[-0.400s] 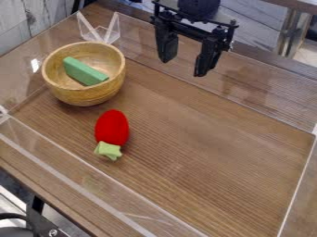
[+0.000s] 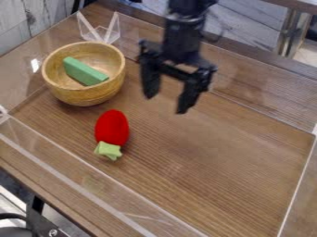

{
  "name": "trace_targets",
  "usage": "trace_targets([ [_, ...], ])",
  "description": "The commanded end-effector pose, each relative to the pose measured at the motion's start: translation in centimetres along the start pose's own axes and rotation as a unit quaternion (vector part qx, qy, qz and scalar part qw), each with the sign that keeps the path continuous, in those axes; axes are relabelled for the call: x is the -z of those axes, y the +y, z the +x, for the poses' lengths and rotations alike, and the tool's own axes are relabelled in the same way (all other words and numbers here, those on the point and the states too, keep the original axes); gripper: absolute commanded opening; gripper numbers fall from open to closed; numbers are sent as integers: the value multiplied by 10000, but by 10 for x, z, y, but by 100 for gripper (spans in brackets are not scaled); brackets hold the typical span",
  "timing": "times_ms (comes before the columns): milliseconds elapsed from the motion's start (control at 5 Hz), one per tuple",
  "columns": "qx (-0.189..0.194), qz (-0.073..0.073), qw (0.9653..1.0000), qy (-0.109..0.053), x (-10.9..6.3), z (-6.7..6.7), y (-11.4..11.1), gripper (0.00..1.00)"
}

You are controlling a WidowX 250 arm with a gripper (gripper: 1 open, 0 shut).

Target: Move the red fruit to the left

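The red fruit (image 2: 111, 130) is a small toy strawberry lying on the wooden table, its light green cap pointing toward the near edge. My gripper (image 2: 170, 94) hangs above the table to the right of and a little behind the strawberry, pointing down. Its two black fingers (image 2: 150, 83) stand wide apart with nothing between them. It touches nothing.
A wooden bowl (image 2: 83, 91) holding a green wedge block (image 2: 85, 71) stands at the back left. Clear plastic walls (image 2: 74, 180) fence the table (image 2: 235, 157) on its near, left and right sides. A clear stand (image 2: 98, 28) sits behind the bowl.
The gripper has come down and moved toward the left and nearer, closer to the strawberry. Its fingers stay open. The strawberry and bowl have not moved.
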State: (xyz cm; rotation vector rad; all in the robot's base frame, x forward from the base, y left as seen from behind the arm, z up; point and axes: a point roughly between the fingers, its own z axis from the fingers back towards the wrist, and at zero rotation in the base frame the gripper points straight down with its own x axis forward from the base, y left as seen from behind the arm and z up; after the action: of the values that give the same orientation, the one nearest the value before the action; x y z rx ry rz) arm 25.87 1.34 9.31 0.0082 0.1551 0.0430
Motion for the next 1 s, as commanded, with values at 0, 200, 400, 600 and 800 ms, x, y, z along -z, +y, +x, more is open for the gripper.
trace_targets([
  [0,-243,26,9989,-396,-6,-18,24,100],
  [200,-441,35,9979,-475,1,-29,44,100],
  [400,-690,47,9961,-546,11,-31,54,100],
  [600,-827,49,9953,-508,21,-30,56,100],
  [800,-954,55,9943,-463,31,-28,57,100],
])
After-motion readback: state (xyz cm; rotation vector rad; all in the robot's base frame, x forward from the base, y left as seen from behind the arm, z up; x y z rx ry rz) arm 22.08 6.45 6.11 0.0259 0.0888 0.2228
